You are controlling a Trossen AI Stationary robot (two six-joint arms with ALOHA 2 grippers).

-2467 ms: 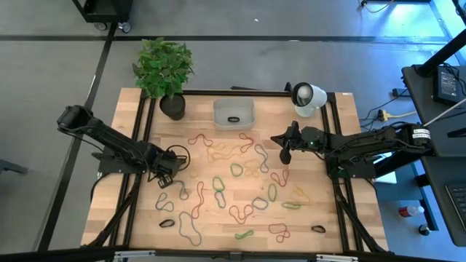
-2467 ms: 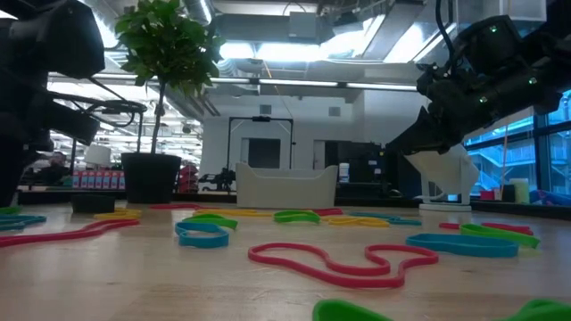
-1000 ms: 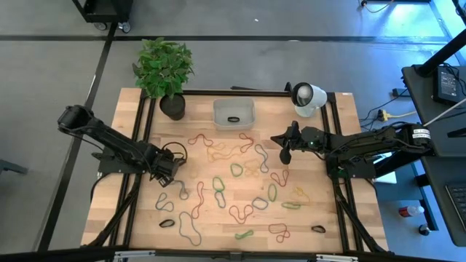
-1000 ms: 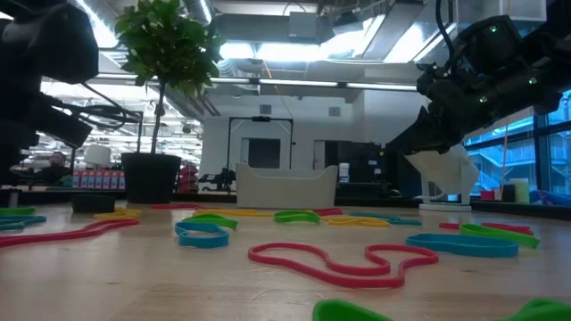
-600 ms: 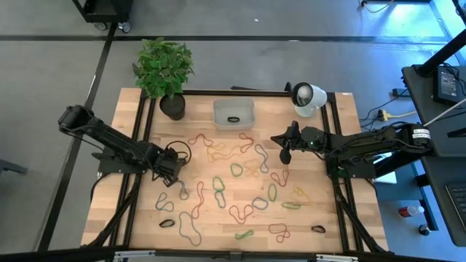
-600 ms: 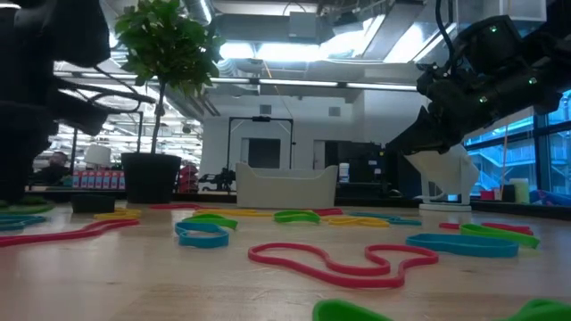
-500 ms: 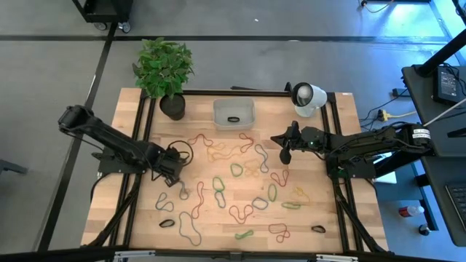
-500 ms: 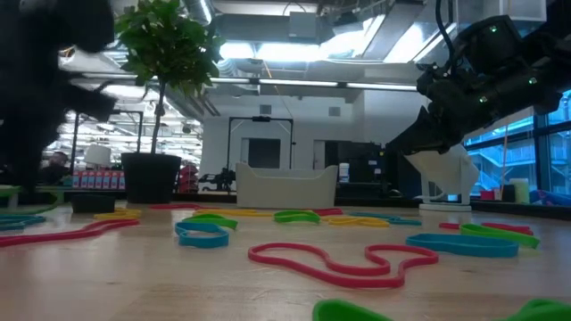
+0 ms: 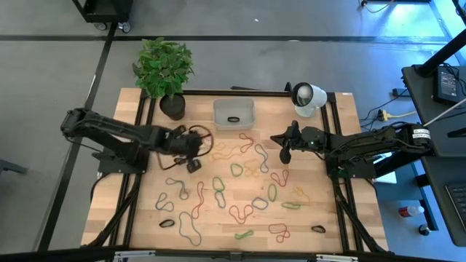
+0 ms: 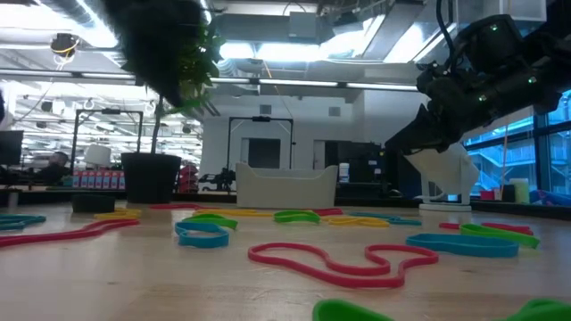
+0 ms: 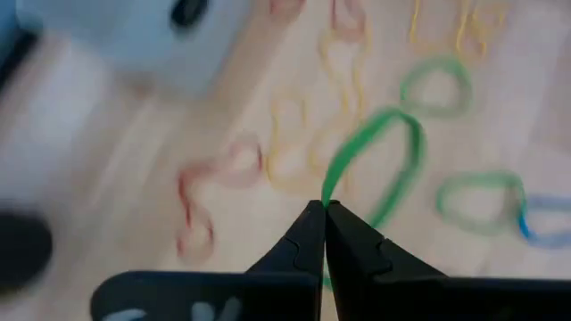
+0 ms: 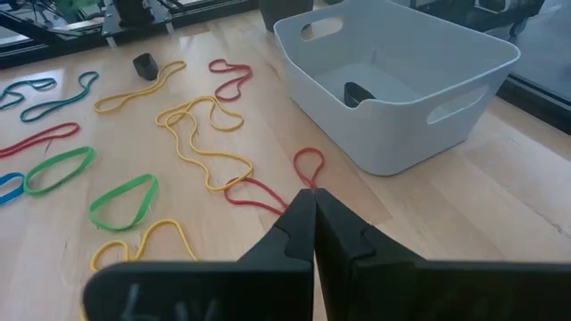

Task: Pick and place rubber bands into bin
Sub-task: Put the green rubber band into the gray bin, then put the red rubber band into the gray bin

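Many rubber bands in red, green, yellow and black lie spread over the wooden table (image 9: 320, 211). The grey bin (image 9: 233, 113) stands at the far middle with a black band (image 12: 359, 92) inside. My left gripper (image 9: 192, 161) is above the bands left of centre, shut on a green rubber band (image 11: 393, 152). My right gripper (image 9: 285, 155) hangs right of the bin, shut and empty, above a red band (image 12: 308, 165). The bin also shows in the right wrist view (image 12: 393, 80) and in the low view (image 10: 285, 185). My left gripper pinches the green rubber band at one end of its loop (image 11: 326, 198) between its two fingertips. The rest of the loop hangs free beyond the fingers, open and slack, above the bands on the table.
A black plant pot (image 9: 172, 105) with a leafy plant stands at the far left, beside the bin. A white round lamp (image 9: 307, 97) stands at the far right. Black frame rails run along the table's left and right sides.
My left gripper has dipped to the table at the left, then risen and swung fast toward the table's right and far edge, toward the bin. It now carries the green band. My right arm has kept still.
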